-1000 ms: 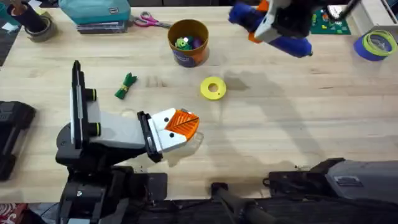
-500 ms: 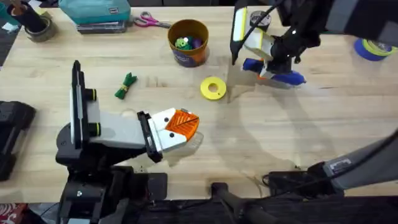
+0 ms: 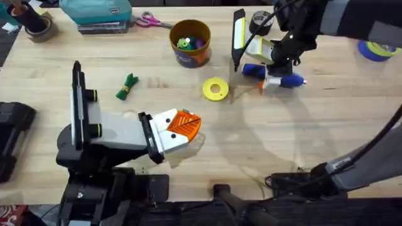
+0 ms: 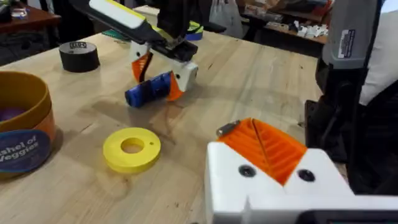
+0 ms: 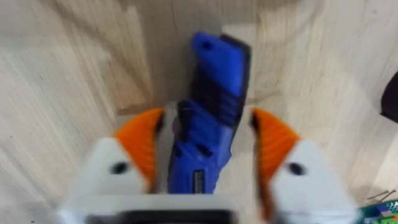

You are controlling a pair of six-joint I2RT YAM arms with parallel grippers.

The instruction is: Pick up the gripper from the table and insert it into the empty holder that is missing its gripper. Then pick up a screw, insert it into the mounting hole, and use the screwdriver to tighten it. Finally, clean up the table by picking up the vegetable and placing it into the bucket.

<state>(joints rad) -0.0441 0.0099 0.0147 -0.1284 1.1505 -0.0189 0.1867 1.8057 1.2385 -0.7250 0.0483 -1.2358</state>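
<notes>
Wooden table (image 3: 314,125), screwdriver (image 5: 211,118) between open jaws

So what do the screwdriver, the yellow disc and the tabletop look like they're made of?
Screwdriver: apparently hard plastic, blue body with black trim, smooth with a slight sheen.
Yellow disc: probably plastic, uniform matte yellow, with a centre hole and a smaller hole beside it.
Tabletop: light wood, likely joined planks, with visible grain lines and seams, satin finish.

Looks like a workshop or robotics lab: pale wooden workbench (image 3: 314,125) strewn with tape rolls (image 3: 379,45), scissors (image 3: 152,22) and a teal case (image 3: 95,11), cluttered tables (image 4: 292,25) in the room behind.
</notes>
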